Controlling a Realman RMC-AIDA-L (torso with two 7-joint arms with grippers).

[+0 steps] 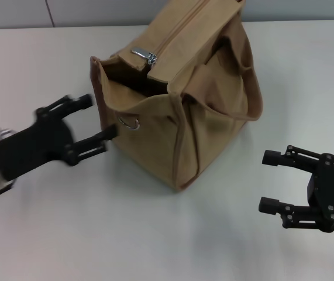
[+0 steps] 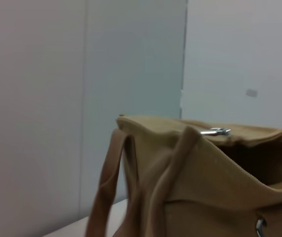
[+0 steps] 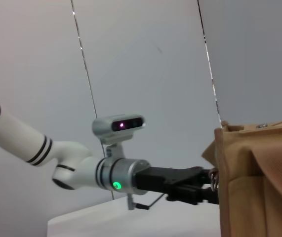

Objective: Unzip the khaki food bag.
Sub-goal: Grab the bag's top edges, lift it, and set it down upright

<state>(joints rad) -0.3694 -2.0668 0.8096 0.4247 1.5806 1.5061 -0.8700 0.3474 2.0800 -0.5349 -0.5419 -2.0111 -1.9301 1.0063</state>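
The khaki food bag (image 1: 213, 111) stands upright at the table's middle. Its metal zipper pull (image 1: 145, 55) lies at the left end of the top zip, beside a dark gap in the bag's end. A silver ring (image 1: 130, 123) hangs on that end. My left gripper (image 1: 99, 117) is open, with its fingertips at the bag's left end and the lower finger close to the ring. My right gripper (image 1: 265, 181) is open and empty, apart from the bag at the front right. The left wrist view shows the bag (image 2: 205, 182) and the pull (image 2: 216, 131). The right wrist view shows the bag (image 3: 259, 177) and my left gripper (image 3: 200, 187).
The bag's two strap handles (image 1: 237, 76) droop over opposite sides. The white table (image 1: 96, 222) stretches in front of the bag. A grey wall (image 1: 67, 12) runs behind the table's far edge.
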